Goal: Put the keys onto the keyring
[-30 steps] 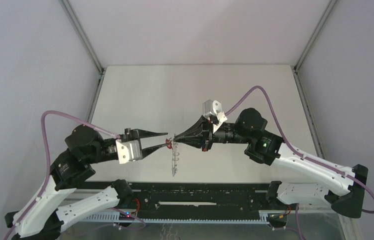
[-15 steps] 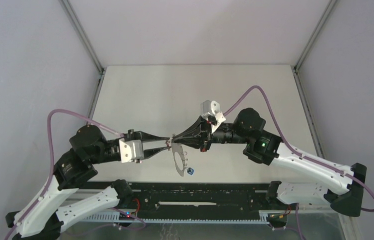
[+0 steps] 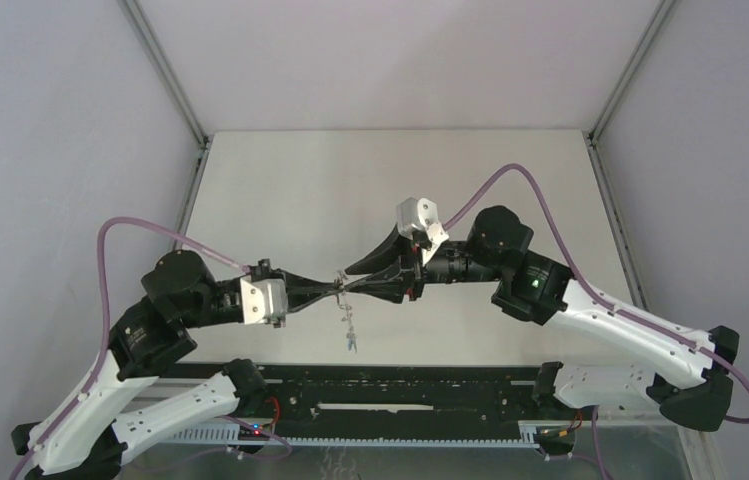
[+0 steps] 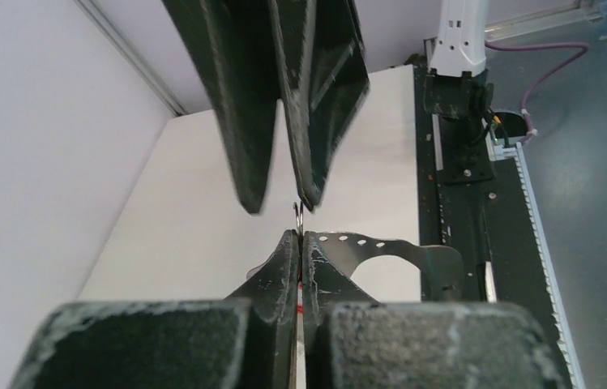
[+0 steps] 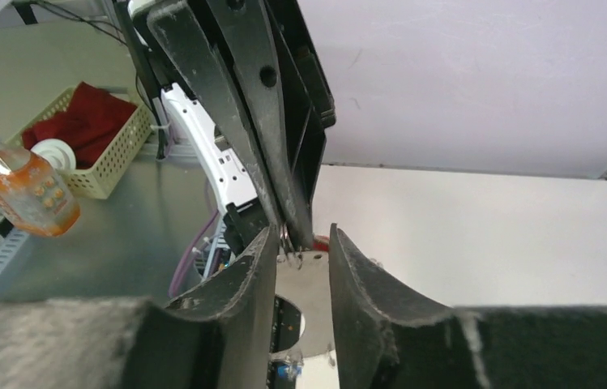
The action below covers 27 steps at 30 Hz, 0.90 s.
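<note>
The keyring (image 3: 348,322), a thin grey metal ring with small holes along its rim, hangs edge-on above the table between the two arms. My left gripper (image 3: 338,290) is shut on its top edge. In the left wrist view the ring (image 4: 397,247) juts out to the right of my left gripper (image 4: 300,237), and a speck of red shows between the pads. My right gripper (image 3: 347,280) stands open around the same spot, not gripping. In the right wrist view the ring (image 5: 304,279) hangs between my right gripper's (image 5: 302,233) fingers, with the red key (image 5: 321,241) at its top and the blue key (image 5: 284,371) dangling at its bottom.
The black rail (image 3: 400,385) with the arm bases runs along the near edge of the table. Grey walls (image 3: 60,150) close in both sides. Off the table on the left are an orange drink bottle (image 5: 20,186) and a cream basket (image 5: 97,134) with red cloth.
My left gripper has shut on the top of the keyring and my right gripper has opened off it. The ring has swung from face-on to edge-on.
</note>
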Tool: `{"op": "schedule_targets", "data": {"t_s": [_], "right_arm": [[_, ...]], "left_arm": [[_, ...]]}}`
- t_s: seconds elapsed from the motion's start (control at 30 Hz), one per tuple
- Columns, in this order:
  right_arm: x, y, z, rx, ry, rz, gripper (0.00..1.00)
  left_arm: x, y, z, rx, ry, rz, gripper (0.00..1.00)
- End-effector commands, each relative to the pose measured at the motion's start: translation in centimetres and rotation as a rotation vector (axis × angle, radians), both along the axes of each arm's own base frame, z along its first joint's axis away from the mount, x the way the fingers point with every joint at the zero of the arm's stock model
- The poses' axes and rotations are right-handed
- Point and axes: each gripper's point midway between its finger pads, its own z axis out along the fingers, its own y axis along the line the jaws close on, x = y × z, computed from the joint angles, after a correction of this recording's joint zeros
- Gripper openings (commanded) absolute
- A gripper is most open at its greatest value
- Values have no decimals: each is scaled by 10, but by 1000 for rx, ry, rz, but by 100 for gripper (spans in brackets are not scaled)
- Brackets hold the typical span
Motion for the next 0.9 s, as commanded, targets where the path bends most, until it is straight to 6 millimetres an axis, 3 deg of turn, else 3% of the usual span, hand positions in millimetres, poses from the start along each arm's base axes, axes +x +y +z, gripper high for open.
{"op": "schedule_targets", "data": {"t_s": [0.0, 0.13, 0.4, 0.87], "right_arm": [[2, -14, 18, -79, -72, 10, 44], [2, -22, 14, -259, -81, 54, 52], [6, -13, -11, -527, -97, 110, 42], [6, -13, -22, -619, -148, 59, 31]], "left_arm": [[-9, -3, -8, 39, 25, -54, 0], [-8, -5, -10, 63, 25, -64, 0], [-1, -6, -9, 109, 3, -56, 0], [8, -6, -9, 115, 9, -7, 0]]}}
